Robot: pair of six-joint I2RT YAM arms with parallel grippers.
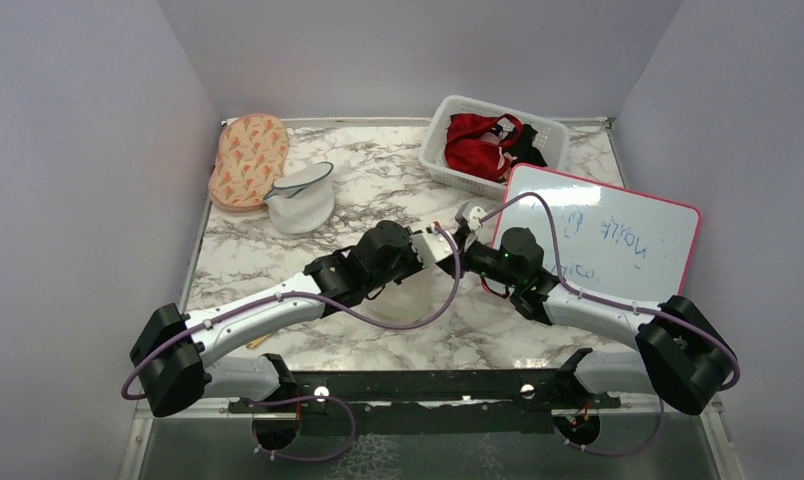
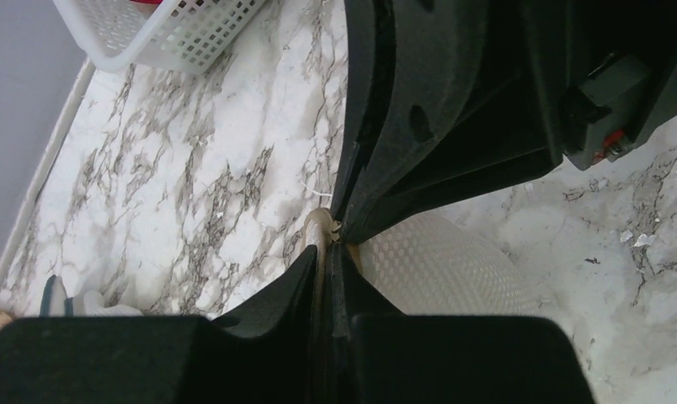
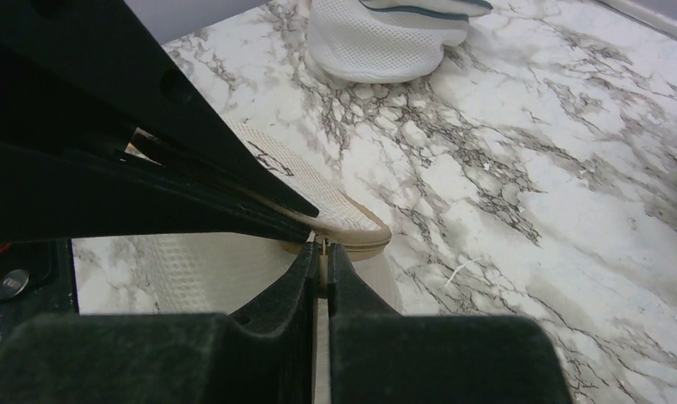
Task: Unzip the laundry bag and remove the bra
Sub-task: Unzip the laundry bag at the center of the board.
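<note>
Both hands meet at the middle of the counter (image 1: pixel 248 240), over the laundry bag (image 3: pixel 331 210) lying there, nearer than the white-and-grey pouch (image 1: pixel 300 200). The left hand (image 2: pixel 325 252) is clenched on the bag's beige rim; the right hand (image 3: pixel 321 257) is clenched on the same rim from the opposite side, tips close against the left's

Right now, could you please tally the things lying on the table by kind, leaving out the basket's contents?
Zip pouches: 3 (orange-patterned pouch, white-and-grey pouch, laundry bag)
Baskets: 1 (white basket)
Boards: 1 (whiteboard)
Unidentified things: 1 (small yellow-tan thing, partly hidden under the left arm)
Total: 6
</note>
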